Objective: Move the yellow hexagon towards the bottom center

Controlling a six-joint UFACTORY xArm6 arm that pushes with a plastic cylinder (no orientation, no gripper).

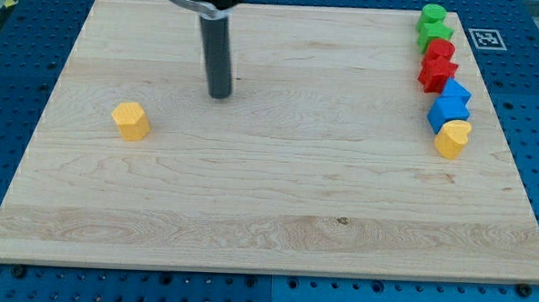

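One rod tip (220, 94) rests on the wooden board (267, 215) in its upper middle; with no jaws, it grasps nothing and touches no block. From it, the yellow hexagon (130, 120) lies well apart toward the view's left and slightly lower, alone on the left side. Bottom center lies down and right of that block, so the tip probably needs to get round to its upper-left side first. The rod stands upright, its mount at the view's top.
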